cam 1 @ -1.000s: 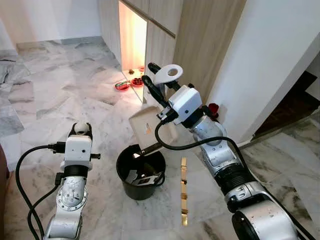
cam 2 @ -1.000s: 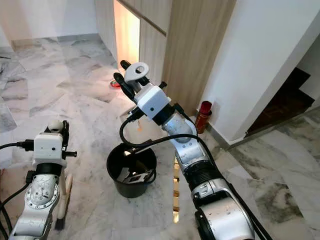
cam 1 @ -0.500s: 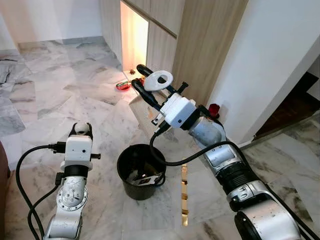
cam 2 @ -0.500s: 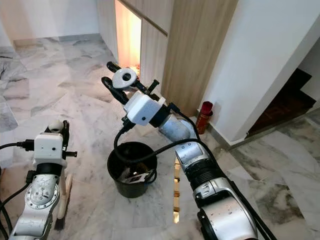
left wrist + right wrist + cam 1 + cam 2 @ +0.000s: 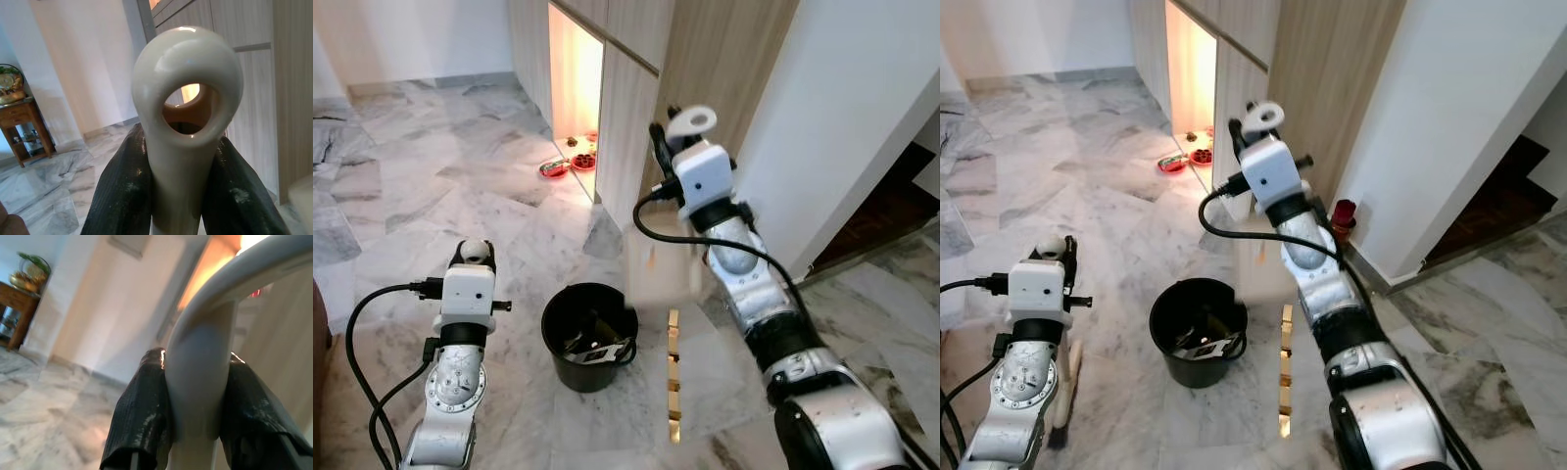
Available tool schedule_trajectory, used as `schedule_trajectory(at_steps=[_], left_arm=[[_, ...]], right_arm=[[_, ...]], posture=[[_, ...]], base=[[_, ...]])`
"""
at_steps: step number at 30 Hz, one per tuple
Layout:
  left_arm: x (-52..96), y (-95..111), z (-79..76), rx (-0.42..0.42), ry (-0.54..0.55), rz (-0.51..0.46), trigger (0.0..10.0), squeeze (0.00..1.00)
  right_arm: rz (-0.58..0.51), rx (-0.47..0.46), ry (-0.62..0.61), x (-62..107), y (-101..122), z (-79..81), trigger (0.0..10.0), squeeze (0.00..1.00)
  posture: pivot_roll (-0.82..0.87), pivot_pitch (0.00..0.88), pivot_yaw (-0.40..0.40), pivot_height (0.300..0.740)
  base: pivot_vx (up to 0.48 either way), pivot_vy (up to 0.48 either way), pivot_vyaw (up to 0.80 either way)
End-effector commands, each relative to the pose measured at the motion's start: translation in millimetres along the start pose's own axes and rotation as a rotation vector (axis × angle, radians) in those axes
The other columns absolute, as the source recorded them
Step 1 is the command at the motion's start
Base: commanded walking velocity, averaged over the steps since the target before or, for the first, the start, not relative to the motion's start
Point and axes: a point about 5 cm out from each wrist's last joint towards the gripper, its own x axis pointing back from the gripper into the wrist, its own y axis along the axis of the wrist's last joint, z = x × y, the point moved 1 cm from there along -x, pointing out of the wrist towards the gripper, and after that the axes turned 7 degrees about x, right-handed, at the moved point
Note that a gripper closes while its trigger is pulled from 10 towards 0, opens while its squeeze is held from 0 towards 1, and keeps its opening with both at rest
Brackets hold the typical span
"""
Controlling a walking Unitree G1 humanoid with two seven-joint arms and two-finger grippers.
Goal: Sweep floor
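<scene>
**A:** Since 0.5 s ago, R arm swung sideways toward the wooden cabinet (image 5: 715,59); dustpan (image 5: 661,264) went with it, no longer tipped over the bin.

**B:** Where's the pan now?

**A:** Hanging blurred below the right gripper (image 5: 677,132), just right of the black bin (image 5: 590,333) and above the marble floor (image 5: 431,196). Bin has some debris in it.

**B:** Fingers?

**A:** R fingers (image 5: 142,416) clamped both sides of the white dustpan handle (image 5: 200,382), its ring end poking up past them. Left gripper (image 5: 183,191) low on the robot's left, fingers (image 5: 122,196) squeezed on the cream brush handle (image 5: 186,112), loop end sticking out. Brush head (image 5: 1063,392) looks down on the floor beside the L arm.

**B:** Other stuff?

**A:** Red pet bowls (image 5: 570,163) in the lit cabinet gap, red can (image 5: 1342,217) by the wall.
</scene>
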Motion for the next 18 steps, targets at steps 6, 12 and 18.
schedule_trajectory(at_steps=[6, 12, 18], left_arm=[[-1.1, 8.4, -4.0, 0.007, -0.021, -0.048, 10.0, 0.0], [-1.5, 9.0, -6.7, 0.013, -0.028, -0.05, 10.0, 0.0], [-1.9, 9.1, -6.7, 0.015, -0.026, -0.051, 10.0, 0.0]], right_arm=[[0.039, 0.161, -0.174, 2.0, -4.6, -33.4, 10.0, 0.0], [-0.15, 0.205, -0.188, -5.3, 29.0, -30.0, 10.0, 0.0], [-0.154, 0.421, -0.252, -5.6, 31.1, -36.3, 10.0, 0.0]], posture=[[0.22, 0.0, -0.107, 0.74], [0.22, 0.0, -0.103, 0.74], [0.22, 0.0, -0.107, 0.74]], base=[[0.0, 0.0, 0.0], [0.0, 0.0, 0.0], [0.0, 0.0, 0.0]])
